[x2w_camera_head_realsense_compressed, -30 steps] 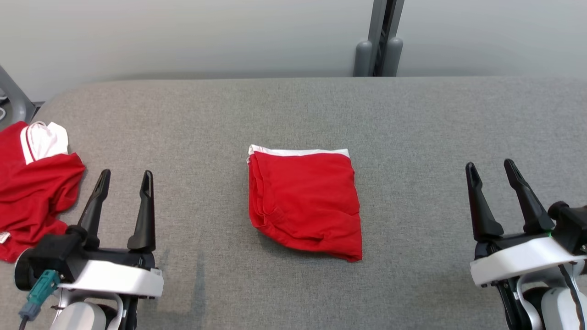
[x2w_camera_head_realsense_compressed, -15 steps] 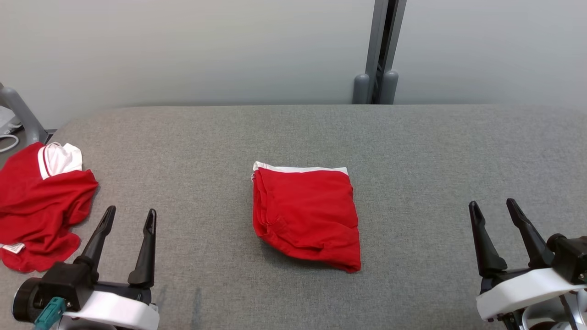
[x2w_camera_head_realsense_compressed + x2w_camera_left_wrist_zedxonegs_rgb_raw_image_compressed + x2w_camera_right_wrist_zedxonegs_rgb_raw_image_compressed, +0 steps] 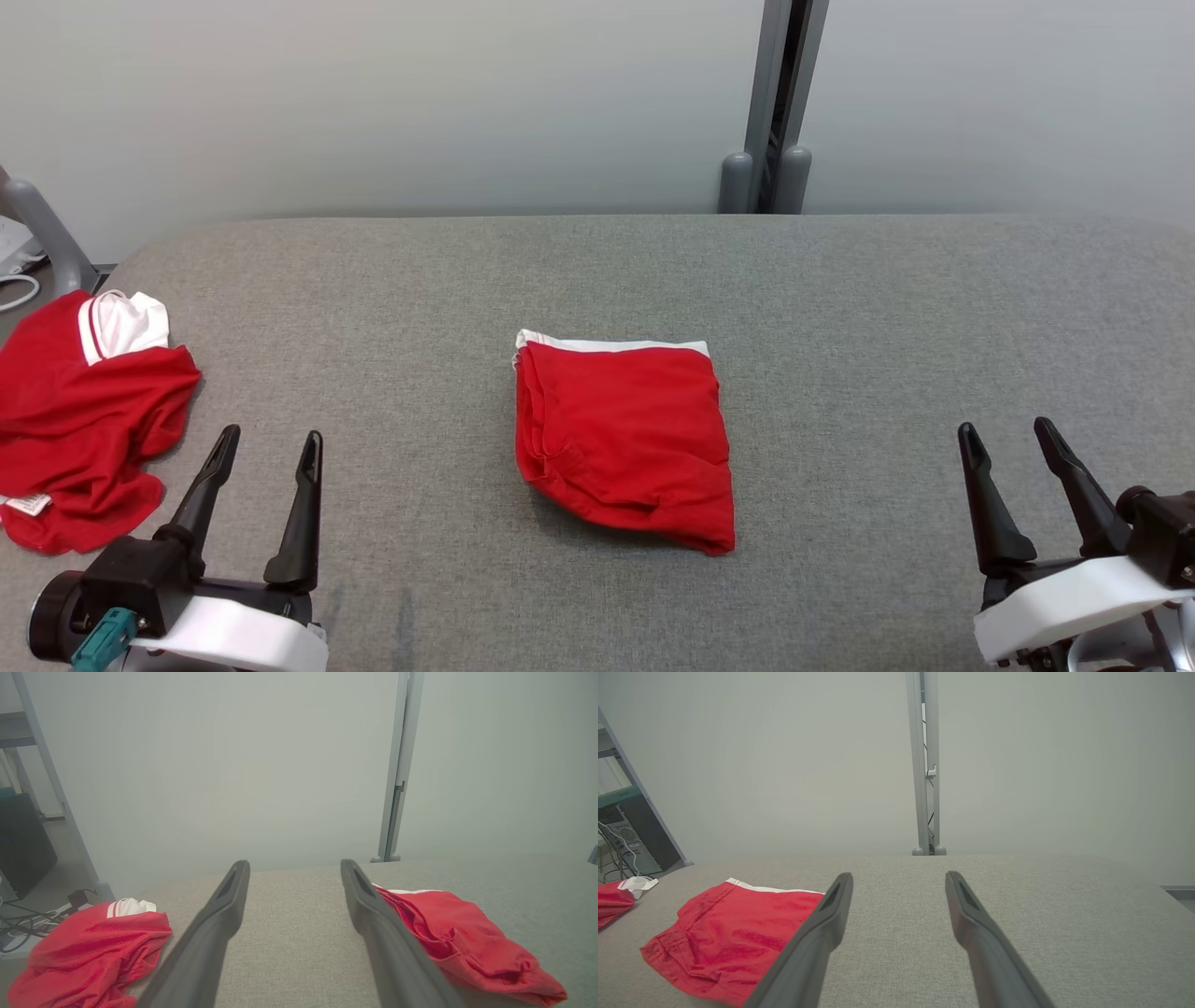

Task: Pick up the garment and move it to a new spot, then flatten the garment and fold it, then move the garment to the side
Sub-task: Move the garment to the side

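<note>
1. Lying folded into a compact red square with a white band along its far edge, the garment [image 3: 624, 439] sat at the middle of the grey counter [image 3: 840, 280], touched by nothing. Over the last second it kept its shape and place; the whole head view had shifted with the camera.
2. The left end effector [image 3: 271, 434] and right end effector [image 3: 1005, 427] had sunk lower in that view than the shift alone explains, so I judged both arms drawn back. Each stood wide open and empty, well apart from the garment on either side.
3. That suggested folding was finished and the move to the side not yet begun.
4. A crumpled red-and-white garment [image 3: 84, 420] lay at the counter's left end, near the left end effector.
5. The head view gave the square outline. The left wrist view showed its stacked, lumpy layers edge-on, plus floor cables [image 3: 18, 933]. The right wrist view showed a computer tower [image 3: 633, 844] beyond the counter.
</note>
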Controlling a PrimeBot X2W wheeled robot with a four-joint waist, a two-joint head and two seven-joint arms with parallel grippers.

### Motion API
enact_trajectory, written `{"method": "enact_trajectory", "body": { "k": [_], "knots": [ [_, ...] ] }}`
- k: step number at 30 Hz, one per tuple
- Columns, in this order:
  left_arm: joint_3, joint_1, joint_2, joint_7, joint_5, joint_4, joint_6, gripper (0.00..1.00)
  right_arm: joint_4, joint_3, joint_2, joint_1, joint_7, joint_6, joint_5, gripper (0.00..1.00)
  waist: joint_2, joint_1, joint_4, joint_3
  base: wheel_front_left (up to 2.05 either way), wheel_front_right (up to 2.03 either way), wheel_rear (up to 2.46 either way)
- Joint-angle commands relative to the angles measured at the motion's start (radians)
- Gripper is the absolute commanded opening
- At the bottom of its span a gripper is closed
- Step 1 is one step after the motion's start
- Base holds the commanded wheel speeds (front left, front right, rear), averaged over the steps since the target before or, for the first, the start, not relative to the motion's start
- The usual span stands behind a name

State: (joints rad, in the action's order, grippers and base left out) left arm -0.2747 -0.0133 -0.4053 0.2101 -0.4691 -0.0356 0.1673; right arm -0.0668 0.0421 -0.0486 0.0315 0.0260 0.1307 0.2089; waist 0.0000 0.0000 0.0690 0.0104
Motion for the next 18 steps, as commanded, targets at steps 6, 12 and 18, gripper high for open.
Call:
{"method": "enact_trajectory", "body": {
  "k": [6, 12, 18],
  "knots": [
    [0.000, -0.010, -0.010, -0.009, -0.005, -0.012, 0.011, 1.00, -0.010, 0.001, -0.004, -0.002, 0.001, 0.000, -0.001, 1.00, 0.0000, 0.0000, 0.000, 0.005, 0.00, 0.00, 0.00],
    [-0.004, -0.014, -0.010, -0.013, -0.005, -0.018, 0.019, 1.00, -0.010, 0.002, -0.004, 0.000, 0.005, 0.000, -0.002, 1.00, 0.0000, 0.0000, -0.002, 0.005, 0.00, 0.00, 0.00],
    [-0.008, 0.016, -0.010, -0.015, -0.001, -0.030, 0.019, 1.00, 0.006, -0.009, -0.006, -0.042, 0.037, 0.000, -0.026, 1.00, 0.0000, 0.0000, 0.012, 0.034, 0.00, 0.00, 0.00]
  ]
}}
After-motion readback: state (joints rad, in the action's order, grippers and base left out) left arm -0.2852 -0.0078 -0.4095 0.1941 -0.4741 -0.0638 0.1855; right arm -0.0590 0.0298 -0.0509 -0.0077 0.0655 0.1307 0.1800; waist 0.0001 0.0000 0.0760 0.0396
